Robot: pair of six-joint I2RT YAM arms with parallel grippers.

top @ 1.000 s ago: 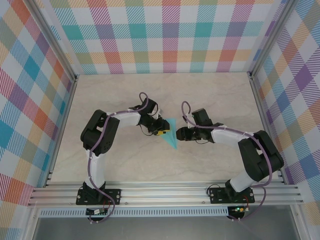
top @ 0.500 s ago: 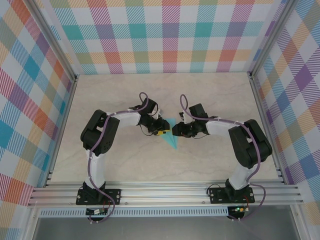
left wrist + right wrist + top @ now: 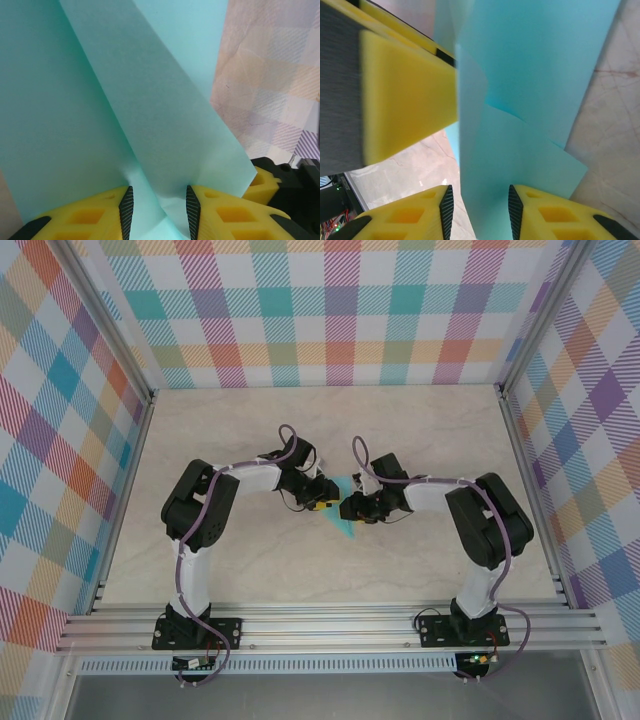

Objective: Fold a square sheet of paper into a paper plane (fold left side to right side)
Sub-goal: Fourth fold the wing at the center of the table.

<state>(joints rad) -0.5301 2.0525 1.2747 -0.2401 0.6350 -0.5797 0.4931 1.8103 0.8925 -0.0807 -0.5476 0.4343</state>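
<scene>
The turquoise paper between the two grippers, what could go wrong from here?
1. The paper passes through both the left gripper and the right gripper, but both sets of jaws stand apart. It is probably loose, so it may slip and the crease could go askew.
2. In the top view the two grippers meet almost tip to tip over the paper. They might bump, or pull against each other and tear it.

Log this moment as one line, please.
left gripper: open astride square sheet of paper | right gripper: open astride same sheet | stage: mid-fold
</scene>
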